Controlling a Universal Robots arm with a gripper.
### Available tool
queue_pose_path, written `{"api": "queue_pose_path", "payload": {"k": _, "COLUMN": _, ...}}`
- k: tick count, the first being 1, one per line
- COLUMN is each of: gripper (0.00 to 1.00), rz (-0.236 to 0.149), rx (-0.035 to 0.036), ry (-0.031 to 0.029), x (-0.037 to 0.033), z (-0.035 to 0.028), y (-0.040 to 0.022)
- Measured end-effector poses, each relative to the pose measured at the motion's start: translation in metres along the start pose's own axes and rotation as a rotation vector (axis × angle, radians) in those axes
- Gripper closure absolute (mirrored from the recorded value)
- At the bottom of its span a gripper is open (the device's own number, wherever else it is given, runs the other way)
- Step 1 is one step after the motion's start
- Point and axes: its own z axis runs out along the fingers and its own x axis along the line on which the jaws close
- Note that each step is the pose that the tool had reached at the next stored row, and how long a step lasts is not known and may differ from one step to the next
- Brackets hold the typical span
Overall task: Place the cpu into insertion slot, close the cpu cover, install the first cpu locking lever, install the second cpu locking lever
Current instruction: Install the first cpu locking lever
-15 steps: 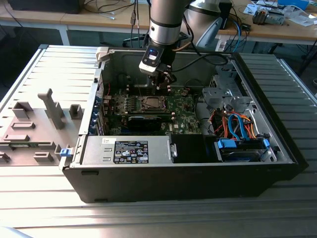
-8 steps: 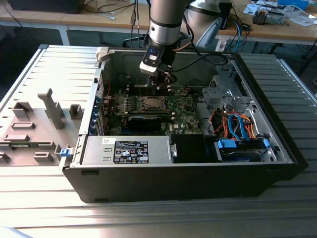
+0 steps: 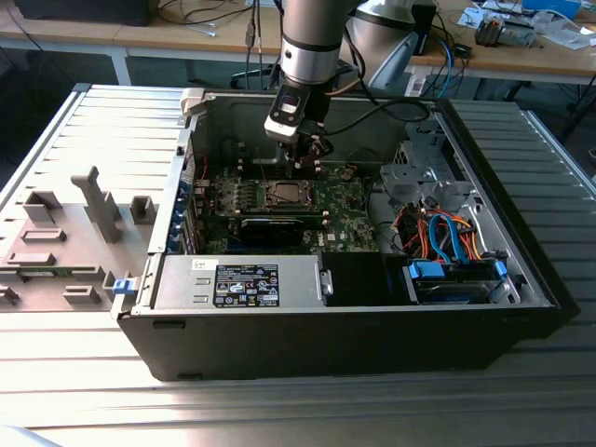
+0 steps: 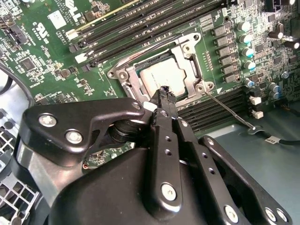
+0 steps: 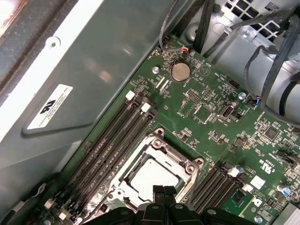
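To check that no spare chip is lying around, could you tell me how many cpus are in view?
1. The cpu lies on the motherboard, framed by the cpu cover, just beyond the tool. Another could be hidden beneath the arm.

I see bright, uneven light in the exterior view, a pale sheen on the table (image 3: 279, 410) slats, shadow inside the case (image 3: 372, 345), and soft glare on the case wall (image 5: 108, 61) in the first wrist view.
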Motion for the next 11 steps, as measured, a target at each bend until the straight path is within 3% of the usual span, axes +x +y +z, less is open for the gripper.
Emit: {"api": "queue_pose_path", "payload": {"k": 11, "gripper": 0.89, "rz": -0.037, "rx": 0.0003, "ry": -0.0015, "x": 0.0000, "z": 0.0000, "y": 0.0000}}
